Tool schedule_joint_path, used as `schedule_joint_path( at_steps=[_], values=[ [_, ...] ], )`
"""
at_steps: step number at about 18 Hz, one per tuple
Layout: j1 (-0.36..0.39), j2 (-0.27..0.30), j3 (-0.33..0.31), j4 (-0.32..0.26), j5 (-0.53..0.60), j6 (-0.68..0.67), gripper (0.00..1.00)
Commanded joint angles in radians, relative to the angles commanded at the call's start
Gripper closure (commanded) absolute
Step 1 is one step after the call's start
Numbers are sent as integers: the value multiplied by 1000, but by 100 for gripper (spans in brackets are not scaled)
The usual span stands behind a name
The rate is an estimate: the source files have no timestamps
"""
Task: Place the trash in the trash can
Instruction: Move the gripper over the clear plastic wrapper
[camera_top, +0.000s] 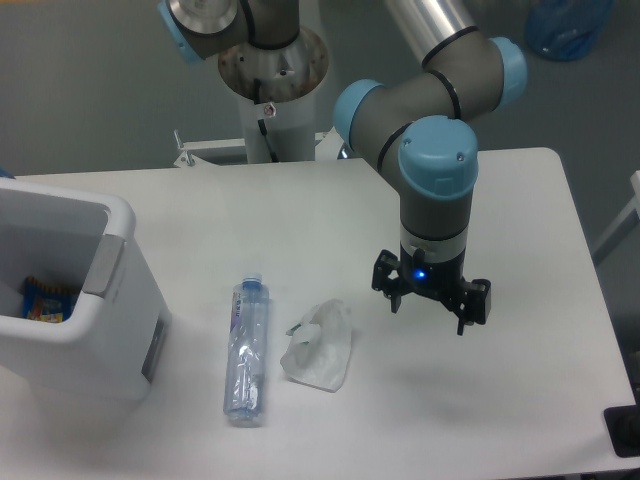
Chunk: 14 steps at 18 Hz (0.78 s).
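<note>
Trash lies loose on the white table (520, 200) in two pieces, with the trash can (75, 300) at the far left — a large, boxy white plastic bin with a thick rounded rim and a grey handle on its right side. Something blue and orange shows inside it, too small to make out. Just right of the bin lies the water bottle (246, 352), slim, clear and crinkled, on its side with the blue cap pointing to the far edge. Beside it, close but apart, sits the plastic bag (320, 345) — whitish, translucent, crumpled into a soft heap. Further right the gripper (430, 305) hangs above the tabletop, dark fingers spread apart and holding nothing, a blue light glowing on its body.
</note>
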<state>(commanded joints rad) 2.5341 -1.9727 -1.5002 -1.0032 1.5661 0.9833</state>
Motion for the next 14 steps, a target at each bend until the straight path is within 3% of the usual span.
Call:
schedule_joint_path(
  at_steps=[6,8,10,11,14],
  values=[
    [-35,-21,-8,9,68,-55,0],
    [-43,-21,-40,72,62,-186,0],
    [-46,-26,-92,187,60,-248,0],
    [-51,-26,-115,211,60,-255,0],
    [-72,-25,-138,212,58,-259,0]
  ],
)
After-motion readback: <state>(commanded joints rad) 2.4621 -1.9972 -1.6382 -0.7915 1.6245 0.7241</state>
